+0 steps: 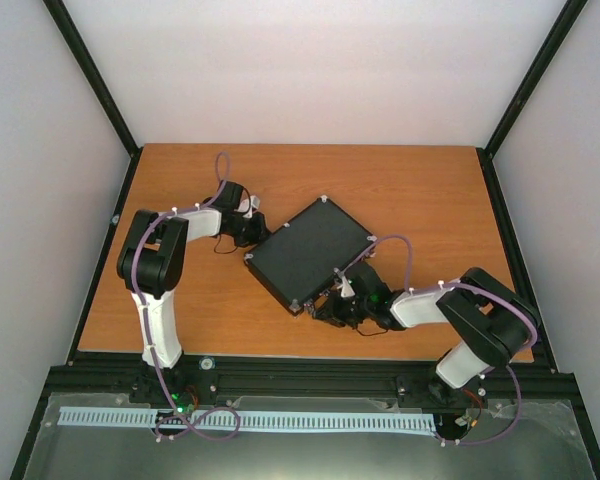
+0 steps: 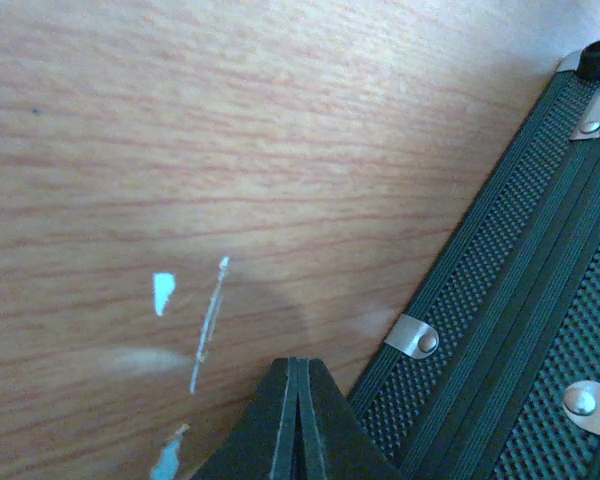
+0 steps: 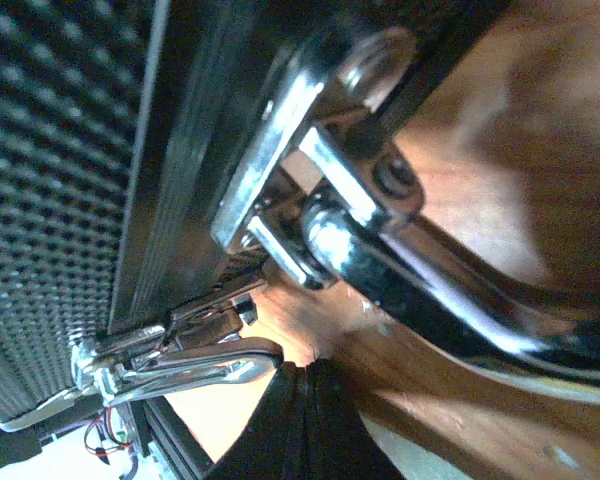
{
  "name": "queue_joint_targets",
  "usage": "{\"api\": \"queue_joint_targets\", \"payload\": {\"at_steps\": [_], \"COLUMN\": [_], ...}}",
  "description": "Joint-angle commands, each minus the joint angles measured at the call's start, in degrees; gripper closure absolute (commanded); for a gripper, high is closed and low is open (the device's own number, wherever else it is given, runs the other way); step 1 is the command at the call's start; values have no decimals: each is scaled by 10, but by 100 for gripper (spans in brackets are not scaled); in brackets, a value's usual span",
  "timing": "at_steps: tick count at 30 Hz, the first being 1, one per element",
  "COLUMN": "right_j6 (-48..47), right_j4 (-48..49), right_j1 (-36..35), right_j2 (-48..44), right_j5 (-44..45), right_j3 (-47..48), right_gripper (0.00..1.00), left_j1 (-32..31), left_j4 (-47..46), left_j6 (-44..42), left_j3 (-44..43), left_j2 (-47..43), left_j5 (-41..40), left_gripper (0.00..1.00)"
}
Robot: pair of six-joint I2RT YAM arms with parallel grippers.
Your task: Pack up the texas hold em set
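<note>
both your pincers are pressed together and pinch nothing. the case [image 1: 310, 255] lies shut and flat on the table [image 2: 180, 150], turned at a slant. the case's edge sits just to the right of your left pincer [image 2: 297, 365], and its long side runs on ahead from there. they are close, but you can't tell if they touch.

your right pincer [image 3: 305, 372] is at the other long side, the one with the handle [image 3: 460, 290]. the handle is just ahead of its tips and a bit to the right. a latch [image 3: 180, 362] is just to their left. so the right arm is the nearer one for the latches. i think the next move is a push on that latch.

the right wrist view is blurry and very close, so you can't tell if the latches are snapped down. nothing else of the set shows on the table. what is inside the case is hidden.
</note>
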State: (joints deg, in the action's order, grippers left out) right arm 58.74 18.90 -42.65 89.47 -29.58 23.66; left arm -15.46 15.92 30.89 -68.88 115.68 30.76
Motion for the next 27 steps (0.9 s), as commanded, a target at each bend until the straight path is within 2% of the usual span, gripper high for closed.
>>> {"api": "queue_joint_targets", "payload": {"at_steps": [1,7,10,14,20,24,27], "right_j6": [4,0,-14,-80,-79,-72,-66], "right_j4": [-8,-24,-63,-151,-67,28,36], "right_j1": [6,6,8,9,20,22,22], "right_j2": [53,93,64,-7,-81,-66,-33], "right_j5": [62,59,63,73,49,38,35], "right_j3": [46,86,88,91,25,7,13], "right_gripper": [97,97,97,97,97,97,97], "left_j1": [-27,-34,-33,-30,-29,-26,-25], "left_j4": [40,11,19,11,2,-4,4], "left_j6": [13,38,35,45,50,55,49], "left_j3": [46,70,60,52,50,47,41], "left_j2": [35,39,34,32,48,65,71], "left_j5": [27,38,30,35,48,65,61], "left_gripper": [99,99,99,99,99,99,99]}}
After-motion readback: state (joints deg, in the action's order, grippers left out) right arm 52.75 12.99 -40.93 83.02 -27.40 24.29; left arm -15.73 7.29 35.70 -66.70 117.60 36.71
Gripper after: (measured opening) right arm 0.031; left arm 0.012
